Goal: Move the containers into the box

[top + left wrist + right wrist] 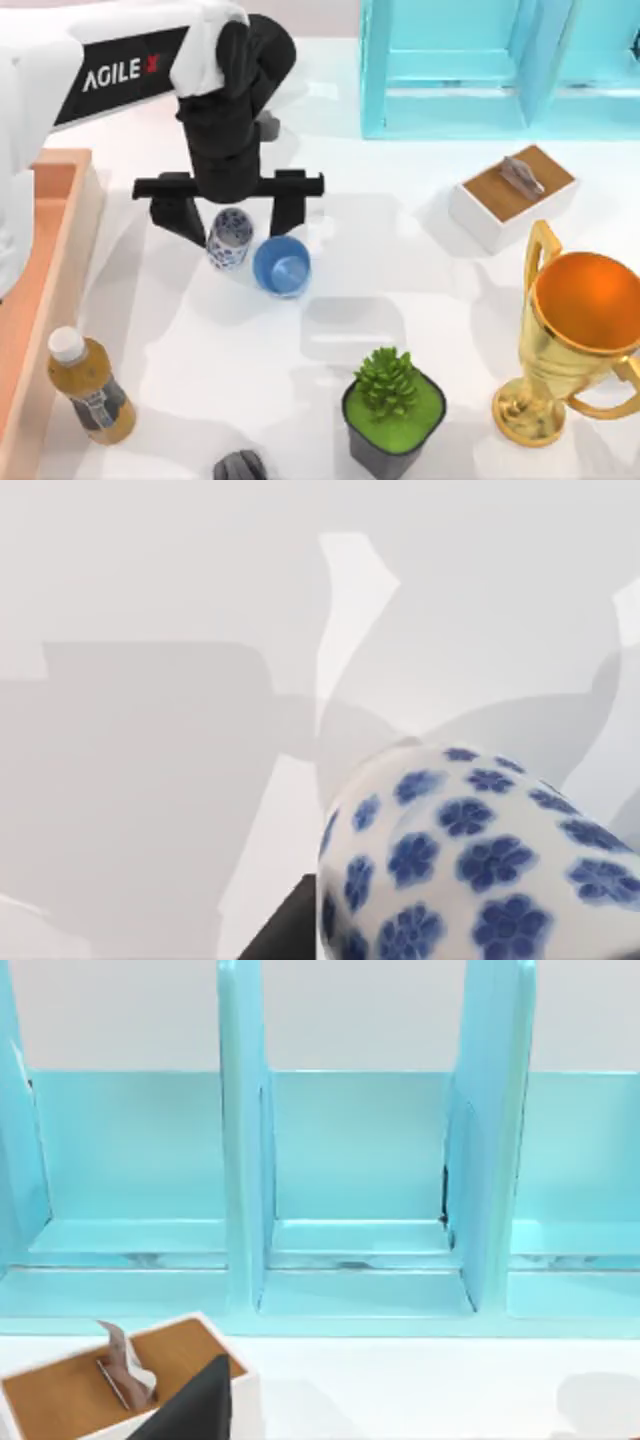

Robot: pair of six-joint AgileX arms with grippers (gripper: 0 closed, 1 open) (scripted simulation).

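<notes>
Your left gripper (229,215) hangs over the patterned white cup (229,238), fingers spread wide around it, blue tumbler (281,266) alongside, both empty.

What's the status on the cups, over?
Left gripper open, fingers straddling patterned cup. Blue tumbler touching beside it. Orange box at table's left, holding no cup.

The white cup with a dark-blue flower pattern (229,239) stands upright on the table, mouth up, seemingly between the open fingers of the left gripper (229,218). The plain blue tumbler (282,266) sits just beside it, toward the table's right, apparently tilted. The orange-brown box (48,262), shallow with thick walls, lies at the left edge, well apart from both.
</notes>
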